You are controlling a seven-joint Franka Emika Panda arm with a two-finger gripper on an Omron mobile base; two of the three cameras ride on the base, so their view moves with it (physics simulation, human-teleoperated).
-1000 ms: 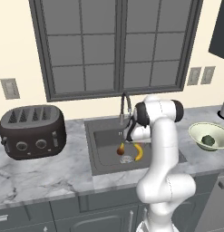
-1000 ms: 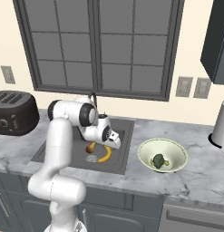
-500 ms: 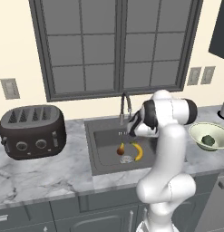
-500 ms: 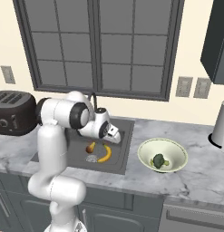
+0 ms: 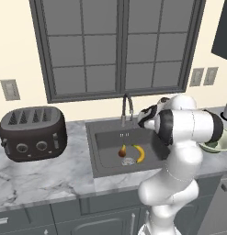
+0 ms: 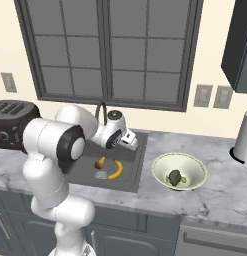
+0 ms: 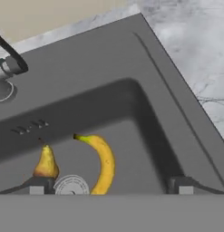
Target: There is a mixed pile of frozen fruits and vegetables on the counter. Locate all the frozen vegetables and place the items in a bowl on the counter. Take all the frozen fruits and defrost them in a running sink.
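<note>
In the dark grey sink, a yellow banana and a brown pear-shaped fruit lie on either side of the round drain. My gripper hangs open and empty above the basin's right side, apart from both fruits. On the counter to the right stands the pale green bowl. A green broccoli floret rests inside it.
The arched dark faucet rises behind the sink, just left of my hand. A black toaster sits on the counter at the left. A pale kettle is at the far right. A window spans the wall behind.
My hand has risen out of the basin and shifted right, with the elbow swinging right. The jaws stay open. Both fruits lie where they were.
</note>
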